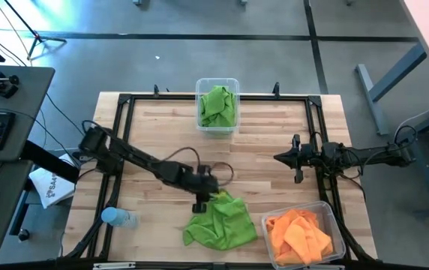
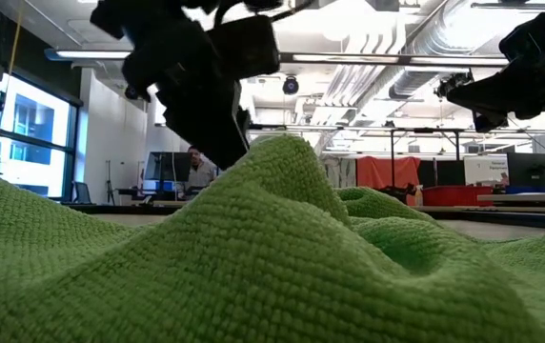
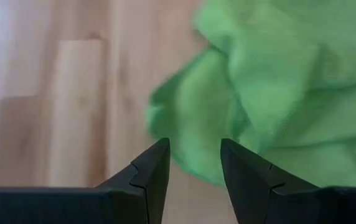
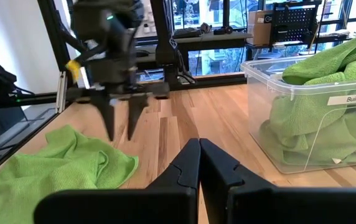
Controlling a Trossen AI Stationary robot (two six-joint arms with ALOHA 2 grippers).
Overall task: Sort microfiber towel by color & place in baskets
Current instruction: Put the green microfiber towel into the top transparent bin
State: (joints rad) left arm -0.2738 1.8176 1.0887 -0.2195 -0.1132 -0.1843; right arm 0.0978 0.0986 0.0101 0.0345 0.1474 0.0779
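Near the six o'clock edge of my overhead view, the left gripper (image 1: 204,201) hangs over the upper edge of a loose green towel (image 1: 220,222) that lies crumpled on the wooden table (image 1: 154,135). From the left wrist camera I see its two dark fingers (image 3: 150,171) standing apart with bare wood and the towel's edge (image 3: 277,93) between them; they hold nothing, and I cannot tell whether the tips touch the cloth. At table height the green towel (image 2: 282,257) fills about the lower half of my picture, with the left arm coming down just behind its highest fold. At twelve o'clock from that towel, against the far edge of the table, stands a clear basket (image 1: 217,106) holding bunched green towels (image 1: 218,105). At about four o'clock from the loose towel, in the near right corner, a second clear basket (image 1: 337,225) holds orange towels (image 1: 298,236). The right gripper (image 1: 280,157) waits at about three o'clock, raised over bare wood well apart from both baskets, its fingers (image 4: 187,165) pressed together on nothing. A blue-capped bottle (image 1: 118,217) lies at about nine o'clock from the loose towel.
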